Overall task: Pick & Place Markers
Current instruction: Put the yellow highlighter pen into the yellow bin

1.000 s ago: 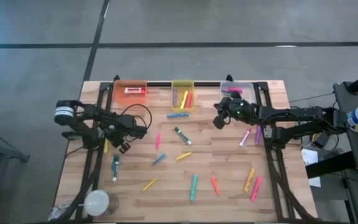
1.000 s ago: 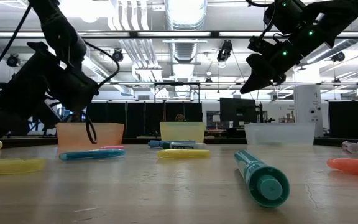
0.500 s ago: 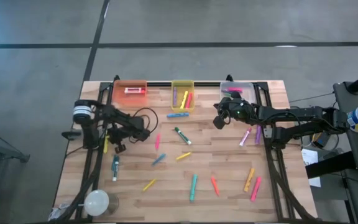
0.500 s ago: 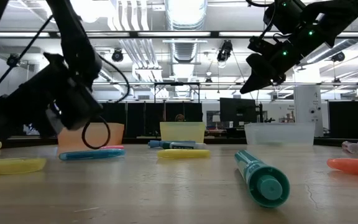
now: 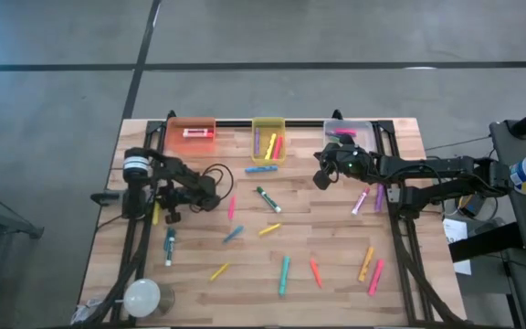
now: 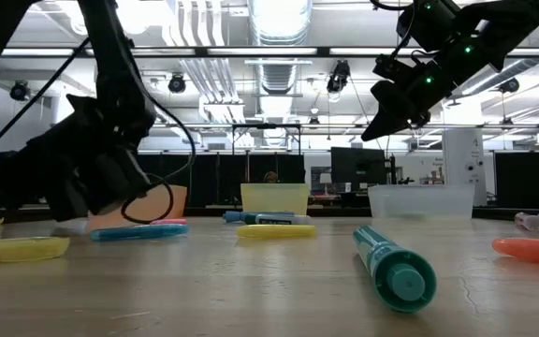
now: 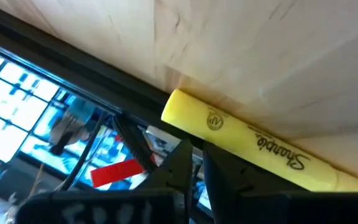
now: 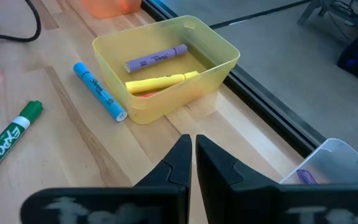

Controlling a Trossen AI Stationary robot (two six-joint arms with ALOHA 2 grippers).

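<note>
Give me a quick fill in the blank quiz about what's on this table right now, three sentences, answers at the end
The yellow bin holds a purple marker and a ____ one. Just outside that bin lies a ____ marker. The left pincer points at a ____ marker near the table edge.

Answers: yellow; blue; yellow

yellow bin (image 8: 219, 46) holds purple marker (image 8: 156, 58) and yellow marker (image 8: 160, 81).

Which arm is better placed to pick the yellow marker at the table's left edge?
Left. Its gripper is low beside the yellow marker; the right gripper hangs high near the yellow bin.
</note>
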